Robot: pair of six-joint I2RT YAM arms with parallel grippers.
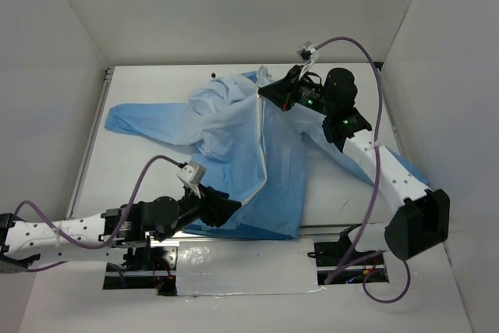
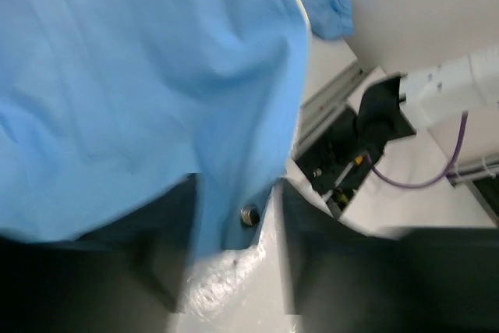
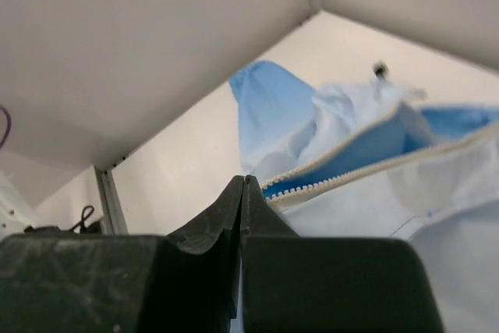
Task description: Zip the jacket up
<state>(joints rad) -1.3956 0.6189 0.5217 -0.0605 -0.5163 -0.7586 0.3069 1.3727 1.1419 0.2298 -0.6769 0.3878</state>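
across the white table (image 1: 132, 185), found the light-blue jacket (image 1: 226, 130) spread flat, collar toward the far wall, hem at the near edge, one sleeve out to the left. traced its white zipper (image 1: 262, 146) as one joined line from the hem up most of the front.

found the left gripper (image 1: 226, 210) at the hem end of that line, fingers (image 2: 156, 232) open at the bottom corner of the fabric, a small metal snap (image 2: 249, 214) showing in the gap. wrist view blurred, so judged that rather than saw it clean.

found the right gripper (image 1: 269, 93) at the collar end, fingers (image 3: 210, 216) pressed together right at the meeting point of the two tooth rows. slider hidden, probably pinched there. noted teeth (image 3: 335, 173) split apart beyond the tips, running on toward the collar.

judged the task mostly done: front closed up to the right gripper, only a short top stretch left open. next move likely needed the hem held taut and the pull carried on to the collar end.
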